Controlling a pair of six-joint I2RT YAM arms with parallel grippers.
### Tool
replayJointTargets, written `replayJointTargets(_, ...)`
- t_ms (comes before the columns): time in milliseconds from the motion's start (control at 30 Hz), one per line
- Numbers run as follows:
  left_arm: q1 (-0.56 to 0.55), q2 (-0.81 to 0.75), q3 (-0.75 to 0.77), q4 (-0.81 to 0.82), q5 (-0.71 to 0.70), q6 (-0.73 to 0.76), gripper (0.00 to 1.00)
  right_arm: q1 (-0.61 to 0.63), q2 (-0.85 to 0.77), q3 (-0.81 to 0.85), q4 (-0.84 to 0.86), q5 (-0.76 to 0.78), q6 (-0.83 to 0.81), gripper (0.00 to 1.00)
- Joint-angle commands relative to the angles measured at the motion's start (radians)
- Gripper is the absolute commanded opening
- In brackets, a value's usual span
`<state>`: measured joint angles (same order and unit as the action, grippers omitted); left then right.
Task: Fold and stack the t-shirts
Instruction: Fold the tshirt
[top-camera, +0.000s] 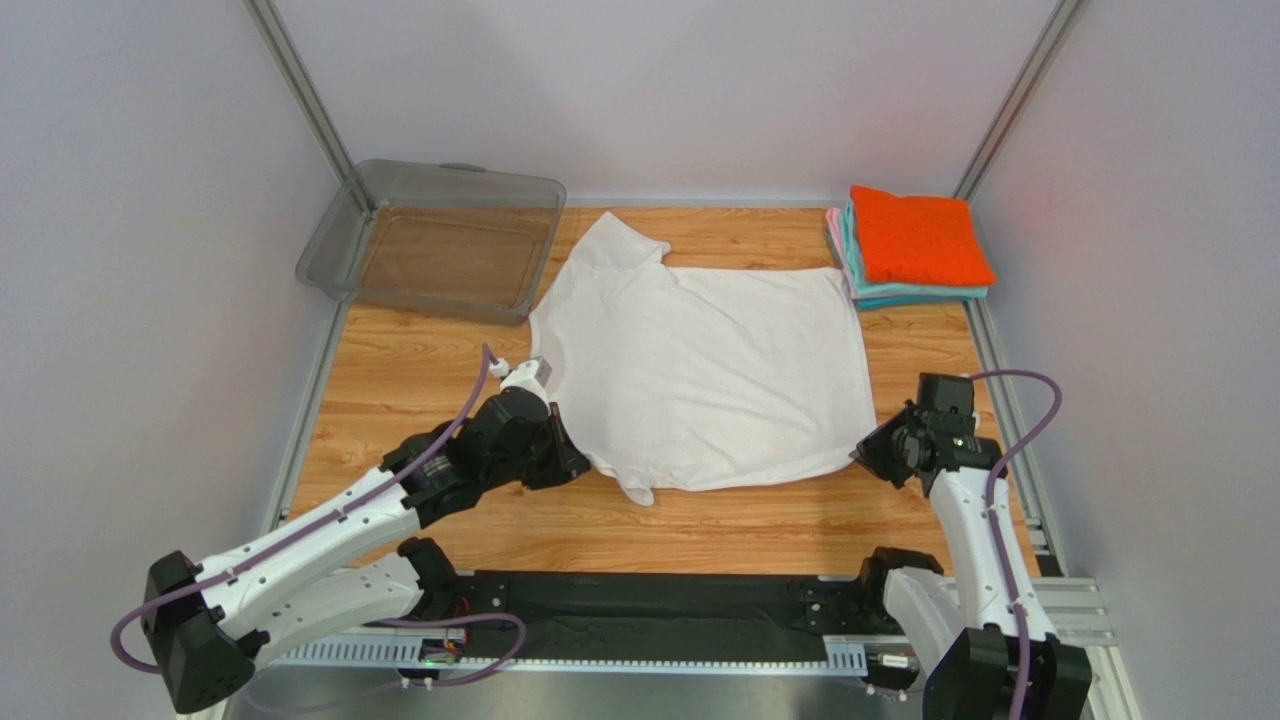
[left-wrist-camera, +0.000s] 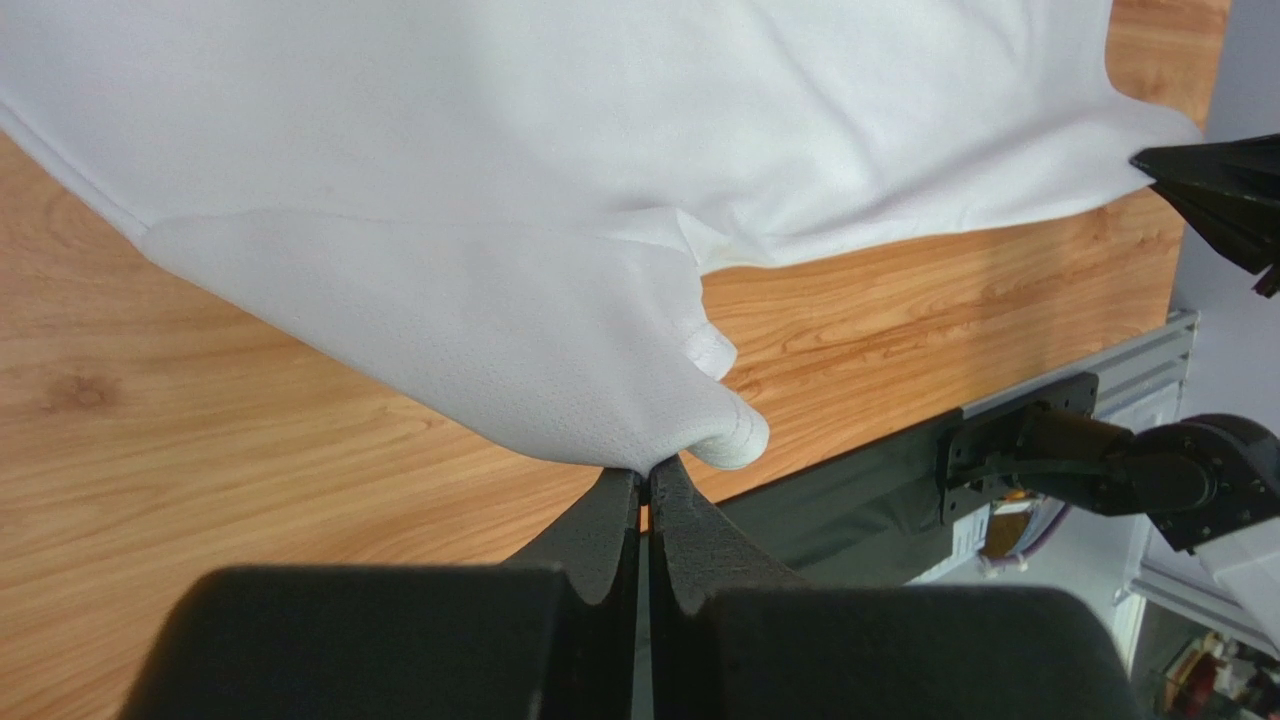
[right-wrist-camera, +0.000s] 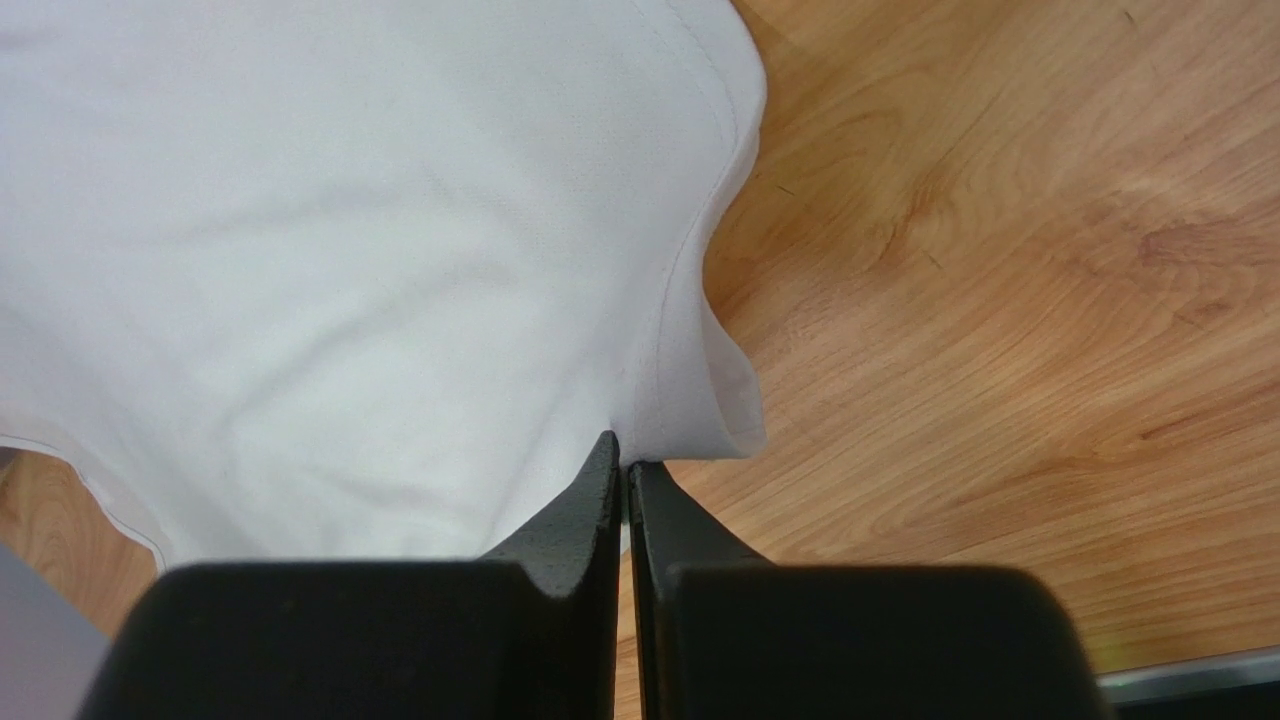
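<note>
White t-shirt (top-camera: 706, 368) lies spread flat in the middle of the wooden table (top-camera: 406, 375). Its long axis runs left to right, with the shoulders and sleeves toward the left and the straight hem toward the right. One sleeve points to the far left, near the corner of the clear grey bin (top-camera: 436, 240) that sits at the far-left corner of the table. The other sleeve points toward the near edge.

At the shirt's near-left side, the left gripper (top-camera: 579, 468) reaches in from the left. In the left wrist view its fingers are pressed together on a pinch of the white fabric (left-wrist-camera: 496, 345) by the near sleeve. The cloth rises slightly off the wood into the left gripper's (left-wrist-camera: 646, 483) tips, with a small fold of the sleeve's edge curling just beside them. From this hand the shirt stretches away to the right and toward the far side.

At the near-right corner of the hem, the right gripper (top-camera: 867, 447) meets the cloth. The right wrist view shows its fingers closed tight on the very corner of the shirt (right-wrist-camera: 346, 285). The fabric bunches into a small ripple at the right gripper's (right-wrist-camera: 624, 458) tips, with bare wood to one side. From this hand the shirt extends to the left.

Well apart, at the far-right corner, a folded stack has the orange shirt (top-camera: 920, 236) on top, teal (top-camera: 902, 293) beneath and a pink edge (top-camera: 833, 225) showing.
</note>
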<state>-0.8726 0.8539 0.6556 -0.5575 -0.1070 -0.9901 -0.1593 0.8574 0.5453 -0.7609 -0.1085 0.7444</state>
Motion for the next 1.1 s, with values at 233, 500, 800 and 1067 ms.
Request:
replayJointTargets(233,0.162,0.166,0.153,0.062,0.018,0.099,0.0,0.001,0.169,0.163,0.075,-0.103,-0.062,0.0)
replayJointTargets(500,0.271,0.227,0.206,0.067,0.036,0.142,0.0,0.001,0.282,0.28,0.117,-0.114,-0.077,0.0)
replayJointTargets(800,0.323,0.365,0.298,0.071,0.035,0.177,0.0,0.001,0.414,0.349,0.192,-0.166,-0.086,0.0)
replayJointTargets(1067,0.389,0.493,0.372,0.093,0.062,0.205,0.0,0.001,0.512,0.406,0.232,-0.162,-0.097,0.0)
